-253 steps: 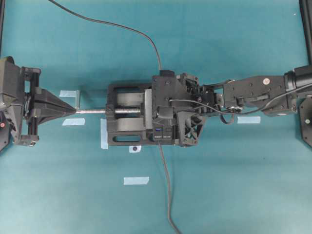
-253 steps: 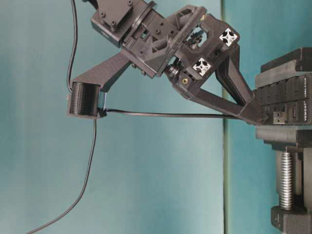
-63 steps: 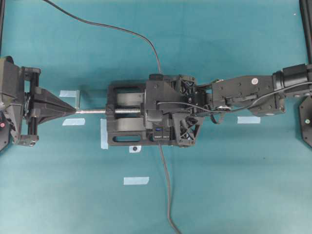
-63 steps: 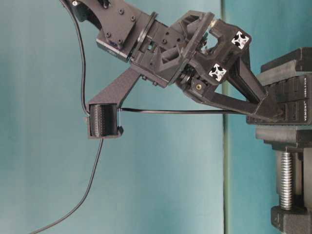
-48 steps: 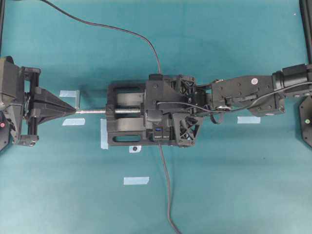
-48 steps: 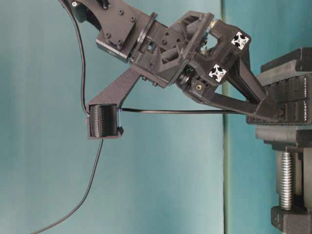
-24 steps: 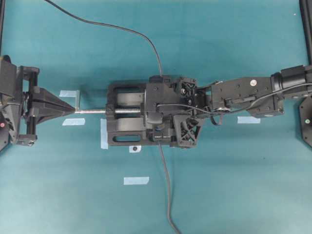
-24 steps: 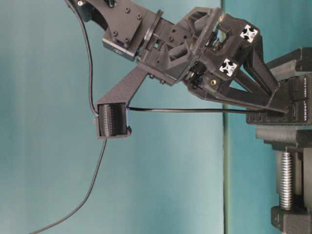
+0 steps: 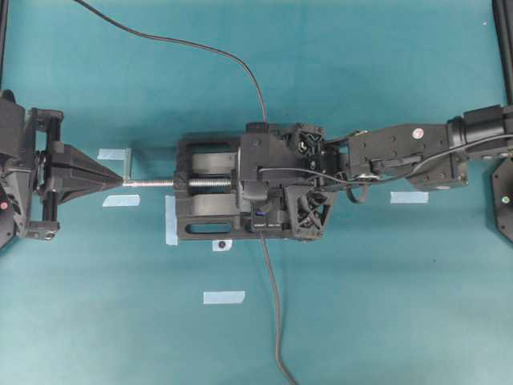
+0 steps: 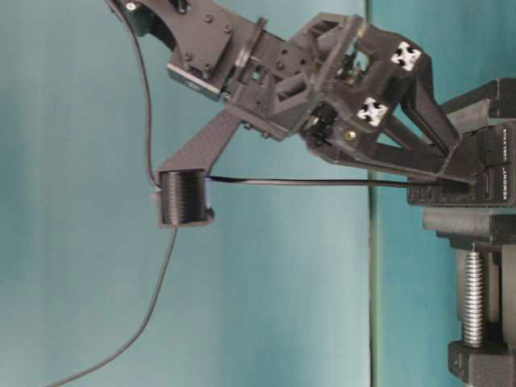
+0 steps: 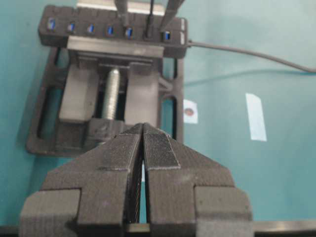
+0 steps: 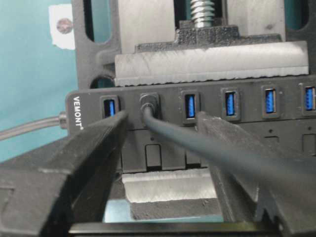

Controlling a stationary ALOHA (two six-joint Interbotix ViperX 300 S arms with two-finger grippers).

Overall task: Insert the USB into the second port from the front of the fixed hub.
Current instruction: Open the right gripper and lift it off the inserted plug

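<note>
- Overhead view: the right gripper [image 9: 268,192] sits over the fixed hub [image 9: 268,218], which is clamped in the black vise [image 9: 204,199]. The hub lies directly under the fingers, so the plug itself is hidden here. The left gripper [image 9: 120,183] waits well apart, its tip near the end of the silver screw [image 9: 152,183]. The teal table cover [image 9: 385,305] is flat, with strips of pale tape [image 9: 224,297] and plenty of free room around the vise.
- Table-level view: the right gripper's two fingers [image 10: 435,165] reach the hub's face, and the thin cable [image 10: 306,182] runs level from between them back to the spool-like guide [image 10: 184,198] under the wrist.
- Left wrist view: the left jaws are pressed together on nothing; far ahead of them the hub's row of blue slots shows one port filled by a dark plug.
- Right wrist view: the right jaws stand wide apart, one finger on each side of the USB [image 12: 149,104], clear of the plug, but its cable lies across the right-hand finger. The plug sits in the second port [image 12: 149,105], just beside the end slot near the VEMONT lettering.
- Handling, as a judgement: the plug is light and rigid, best pinched by its short body; the cable is limp and would tug it sideways if dragged.
</note>
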